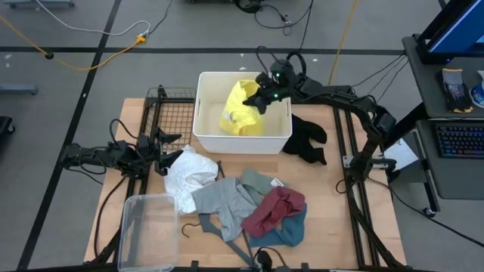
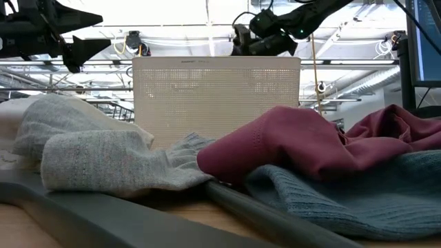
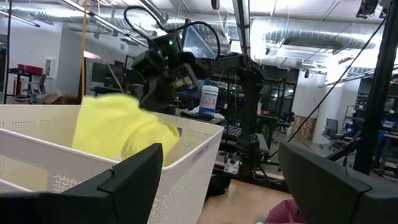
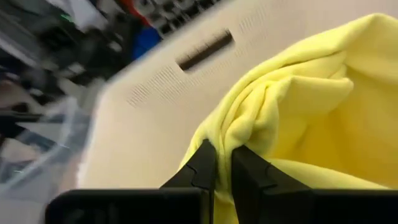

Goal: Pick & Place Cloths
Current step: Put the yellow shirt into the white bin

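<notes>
Right jaws (image 4: 224, 163) pinched shut on a fold of the yellow cloth (image 1: 243, 109), hanging over the white perforated basket (image 1: 206, 121) at the far middle of the surface (image 1: 340, 227). Yellow cloth draped mostly inside the basket, bunched near its middle. Seen from the left wrist, yellow fabric (image 3: 115, 127) rising above the basket's rim (image 3: 186, 134) under the dark right wrist.

Left jaws (image 1: 168, 148) spread wide, holding nothing, hovering just beside the white cloth (image 1: 189, 175) at the left of the surface, near the basket's near left corner.

Black cloth (image 1: 308, 139) lying on the surface just right of the basket. Grey cloth (image 1: 223, 200) spread near the middle, touching the white one. Sage-green cloth (image 1: 257, 181) partly under the maroon cloth (image 1: 274, 210), maroon lying on top of the teal cloth (image 1: 291, 230). Thin grey hanger (image 1: 198, 224) poking out beside the grey cloth. Clear plastic bin (image 1: 140, 234) at the near left corner.
</notes>
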Robot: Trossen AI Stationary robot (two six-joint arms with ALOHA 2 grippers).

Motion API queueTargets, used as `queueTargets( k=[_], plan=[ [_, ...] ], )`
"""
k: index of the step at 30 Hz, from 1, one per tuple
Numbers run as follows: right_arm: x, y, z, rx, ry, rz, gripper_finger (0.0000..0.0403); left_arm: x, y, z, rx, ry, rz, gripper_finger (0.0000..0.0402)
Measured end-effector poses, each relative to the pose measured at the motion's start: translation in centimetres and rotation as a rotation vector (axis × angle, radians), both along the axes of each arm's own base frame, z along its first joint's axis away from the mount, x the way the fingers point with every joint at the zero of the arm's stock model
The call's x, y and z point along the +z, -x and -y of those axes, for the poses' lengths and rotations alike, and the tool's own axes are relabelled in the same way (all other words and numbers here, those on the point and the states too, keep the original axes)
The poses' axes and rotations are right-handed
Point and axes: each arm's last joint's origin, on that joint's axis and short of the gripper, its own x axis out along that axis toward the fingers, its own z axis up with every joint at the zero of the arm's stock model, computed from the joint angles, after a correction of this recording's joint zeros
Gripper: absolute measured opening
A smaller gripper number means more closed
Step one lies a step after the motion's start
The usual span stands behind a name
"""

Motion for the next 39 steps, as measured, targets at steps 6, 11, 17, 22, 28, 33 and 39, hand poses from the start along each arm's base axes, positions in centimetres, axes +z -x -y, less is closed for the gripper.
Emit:
queueTargets(
  k=[6, 11, 17, 22, 28, 33, 39],
  plan=[
    [-1.0, 0.0, -0.9, -0.076, 0.04, -0.143, 0.0017, 0.0, 0.0, 0.0, 0.001, -0.001, 0.0, 0.0324],
    [-1.9, 0.4, -0.9, -0.149, 0.064, -0.261, 0.0017, 0.0, 0.0, 0.0, 0.001, 0.0, 0.0, 0.0324],
    [-2.7, 0.4, -0.7, -0.168, 0.085, -0.319, 0.0017, 0.0, 0.0, 0.0, 0.001, 0.0, 0.0, 0.0324],
    [-4.0, -0.3, -1.1, -0.187, 0.106, -0.39, 0.0028, 0.0, 0.0, 0.0, 0.001, 0.0, 0.0, 0.0324],
    [-5.7, -1.3, -1.5, -0.177, 0.152, -0.451, 0.0023, 0.0, 0.0, 0.0, -0.003, 0.009, 0.003, 0.0324],
    [-5.5, -1.4, -1.8, -0.163, 0.248, -0.476, 0.0041, 0.0, 0.0, 0.0, -0.003, 0.011, 0.004, 0.0324],
    [-6.0, -1.2, -1.8, -0.131, 0.268, -0.5, 0.0073, 0.0, 0.0, 0.0, -0.003, 0.012, 0.004, 0.0324]
  ],
)
